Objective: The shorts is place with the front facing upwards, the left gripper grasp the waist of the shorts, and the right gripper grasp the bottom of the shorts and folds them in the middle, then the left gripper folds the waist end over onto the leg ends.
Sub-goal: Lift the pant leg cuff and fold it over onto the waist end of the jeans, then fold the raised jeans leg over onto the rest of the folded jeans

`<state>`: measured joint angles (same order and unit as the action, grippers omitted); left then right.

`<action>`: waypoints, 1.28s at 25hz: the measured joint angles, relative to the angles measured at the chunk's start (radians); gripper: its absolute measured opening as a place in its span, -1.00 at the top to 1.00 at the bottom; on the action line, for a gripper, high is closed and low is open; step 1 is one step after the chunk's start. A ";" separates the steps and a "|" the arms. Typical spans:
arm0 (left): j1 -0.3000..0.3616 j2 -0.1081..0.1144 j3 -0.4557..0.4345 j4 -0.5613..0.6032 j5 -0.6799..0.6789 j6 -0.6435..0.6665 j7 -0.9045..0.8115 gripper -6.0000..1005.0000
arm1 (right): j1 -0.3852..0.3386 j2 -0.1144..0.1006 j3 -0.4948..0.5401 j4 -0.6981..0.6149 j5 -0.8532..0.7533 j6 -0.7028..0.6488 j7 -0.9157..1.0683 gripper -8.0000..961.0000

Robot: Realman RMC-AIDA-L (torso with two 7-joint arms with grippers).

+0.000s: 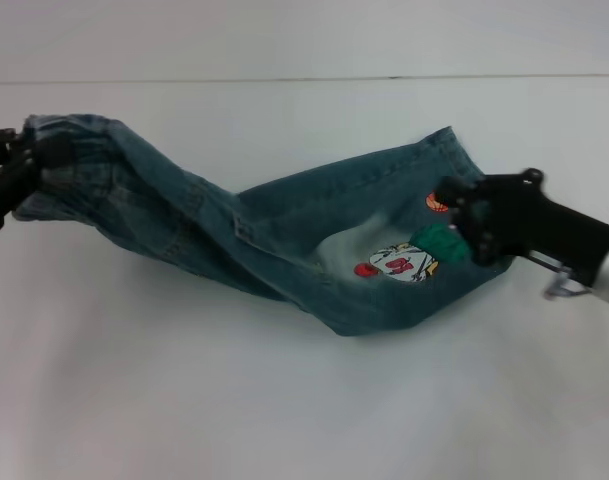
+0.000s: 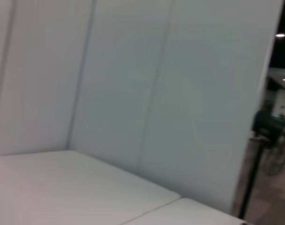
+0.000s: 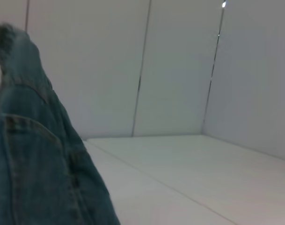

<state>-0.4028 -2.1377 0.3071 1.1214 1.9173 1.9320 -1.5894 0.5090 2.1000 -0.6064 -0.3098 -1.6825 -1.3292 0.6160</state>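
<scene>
The shorts (image 1: 284,235) are held stretched across the white worktop (image 1: 304,420), running from its left edge toward its right side, with the middle sagging down to rest on the surface while only the left end is lifted. At the left edge the waist (image 1: 69,135) is seen bunched in the left hand (image 1: 19,165), which appears to be clamped on the gathered band. Toward the right side the leg ends (image 1: 454,150) are not yet gripped by the right hand (image 1: 456,215), which is still closing near the cuff beside the embroidered cartoon player (image 1: 404,262) and the orange ball (image 1: 437,203). In the right wrist view only a hanging stretch of denim with pocket stitching is shown against the white wall panels; in the left wrist view only worktop and wall are shown. The step in hand is judged to be the lengthwise fold, carried out with only the left end raised. For the next move, the leg ends would need to be gripped and both ends swung over in step and laid down so that one leg is settled squarely on the other, with the tension kept even so the cloth is not twisted
</scene>
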 joint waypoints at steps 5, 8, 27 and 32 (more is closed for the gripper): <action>-0.044 0.001 0.008 0.002 -0.001 0.022 -0.018 0.89 | 0.127 0.005 -0.001 0.153 0.001 0.133 -0.099 0.84; -0.068 0.002 0.027 0.002 -0.004 0.027 -0.027 0.89 | 0.203 0.008 -0.023 0.258 -0.012 0.211 -0.179 0.93; -0.174 -0.021 0.281 -0.009 -0.036 -0.081 -0.068 0.89 | 0.368 0.017 0.029 0.527 -0.181 0.360 -0.390 0.98; -0.167 -0.024 0.380 -0.026 -0.037 -0.176 -0.068 0.89 | 0.241 -0.010 0.035 0.391 -0.188 0.186 -0.317 0.99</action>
<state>-0.5701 -2.1621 0.6874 1.0953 1.8803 1.7557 -1.6576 0.7504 2.0900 -0.5714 0.0809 -1.8710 -1.1436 0.2988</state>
